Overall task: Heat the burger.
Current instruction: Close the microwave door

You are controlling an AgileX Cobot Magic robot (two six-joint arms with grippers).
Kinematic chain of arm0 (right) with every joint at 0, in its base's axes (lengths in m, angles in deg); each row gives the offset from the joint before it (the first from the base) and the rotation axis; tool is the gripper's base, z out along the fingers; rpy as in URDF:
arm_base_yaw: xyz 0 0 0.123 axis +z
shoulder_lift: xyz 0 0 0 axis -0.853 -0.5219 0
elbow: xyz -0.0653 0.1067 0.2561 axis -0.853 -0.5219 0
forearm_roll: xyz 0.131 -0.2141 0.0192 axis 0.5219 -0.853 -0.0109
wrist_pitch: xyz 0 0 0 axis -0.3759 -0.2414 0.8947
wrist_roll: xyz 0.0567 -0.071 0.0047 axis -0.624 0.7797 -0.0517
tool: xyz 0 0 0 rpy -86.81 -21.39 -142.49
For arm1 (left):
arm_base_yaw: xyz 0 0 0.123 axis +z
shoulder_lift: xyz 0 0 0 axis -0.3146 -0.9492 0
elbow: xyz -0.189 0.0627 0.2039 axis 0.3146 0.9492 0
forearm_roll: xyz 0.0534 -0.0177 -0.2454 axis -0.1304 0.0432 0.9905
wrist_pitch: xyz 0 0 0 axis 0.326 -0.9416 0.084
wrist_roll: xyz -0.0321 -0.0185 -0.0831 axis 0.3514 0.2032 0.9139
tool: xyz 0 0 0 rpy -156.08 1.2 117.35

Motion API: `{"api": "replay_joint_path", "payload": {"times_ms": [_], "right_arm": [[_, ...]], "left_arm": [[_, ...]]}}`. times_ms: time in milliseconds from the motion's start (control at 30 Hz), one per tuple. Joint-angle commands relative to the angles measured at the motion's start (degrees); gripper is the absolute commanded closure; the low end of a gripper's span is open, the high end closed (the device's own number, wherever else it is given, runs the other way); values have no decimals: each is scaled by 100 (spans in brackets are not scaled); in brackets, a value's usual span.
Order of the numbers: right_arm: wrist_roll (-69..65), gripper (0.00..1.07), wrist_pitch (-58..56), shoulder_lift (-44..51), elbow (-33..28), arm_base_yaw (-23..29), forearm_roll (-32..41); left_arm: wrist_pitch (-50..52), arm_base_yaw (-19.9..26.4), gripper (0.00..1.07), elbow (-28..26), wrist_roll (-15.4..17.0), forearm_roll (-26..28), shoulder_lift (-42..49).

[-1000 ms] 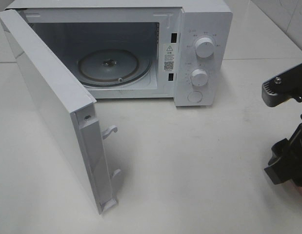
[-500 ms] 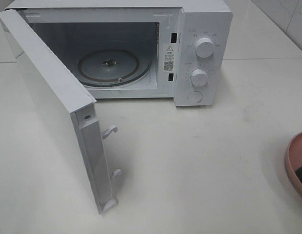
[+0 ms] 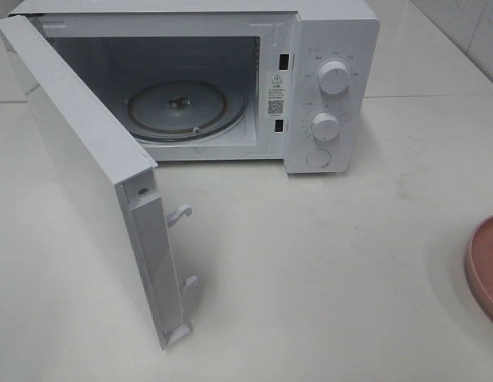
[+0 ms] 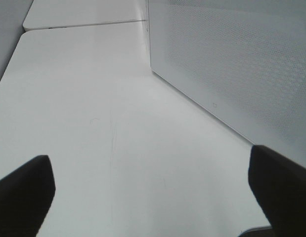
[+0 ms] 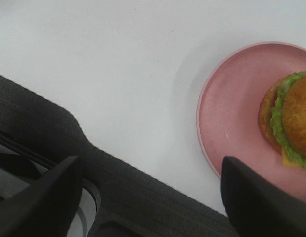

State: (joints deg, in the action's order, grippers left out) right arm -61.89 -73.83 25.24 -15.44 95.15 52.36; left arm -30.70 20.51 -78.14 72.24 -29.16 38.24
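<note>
Your burger (image 5: 289, 120) sits on the pink plate (image 5: 232, 103) (microwave (image 3: 230, 79) open, only its glass turntable (image 3: 186, 109) inside), all on the white table (image 3: 326, 270). Both grippers, left (image 4: 153, 185) and right (image 5: 150, 195), gape, holding nothing.

high: down onto microwave (image 3: 230, 79) | left wrist: close along door (image 4: 232, 64) | right wrist: above plate (image 5: 232, 108)

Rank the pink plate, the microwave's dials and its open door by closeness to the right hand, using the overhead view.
1. Pink plate: right edge, beside the right hand.
2. Dials: microwave's right side.
3. Open door: far left.
</note>
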Motion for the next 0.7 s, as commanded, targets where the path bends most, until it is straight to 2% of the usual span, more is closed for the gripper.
{"api": "replay_joint_path", "payload": {"times_ms": [33, 233, 333, 400, 433, 500, 533, 567, 700], "right_arm": [[69, 32, -57, 246, 29, -34, 17], [103, 32, -17, 728, -298, -40, 155], [103, 32, 97, 831, -372, -149, 441], [315, 32, 195, 945, -390, -510, 625], [315, 32, 195, 945, -390, -510, 625], [573, 32, 327, 1175, -407, -940, 699], [573, 32, 327, 1175, -407, -940, 699], [773, 32, 453, 1398, -435, -1232, 739], [848, 32, 647, 1753, -573, -1524, 808]], "left_arm": [[74, 0, 7, 11, 29, -6, 97], [74, 0, 7, 11, 29, -6, 97], [74, 0, 7, 11, 29, -6, 97], [74, 0, 7, 11, 29, -6, 97], [74, 0, 7, 11, 29, -6, 97], [74, 0, 7, 11, 29, -6, 97], [74, 0, 7, 11, 29, -6, 97], [74, 0, 7, 11, 29, -6, 97], [74, 0, 7, 11, 29, -6, 97]]}}
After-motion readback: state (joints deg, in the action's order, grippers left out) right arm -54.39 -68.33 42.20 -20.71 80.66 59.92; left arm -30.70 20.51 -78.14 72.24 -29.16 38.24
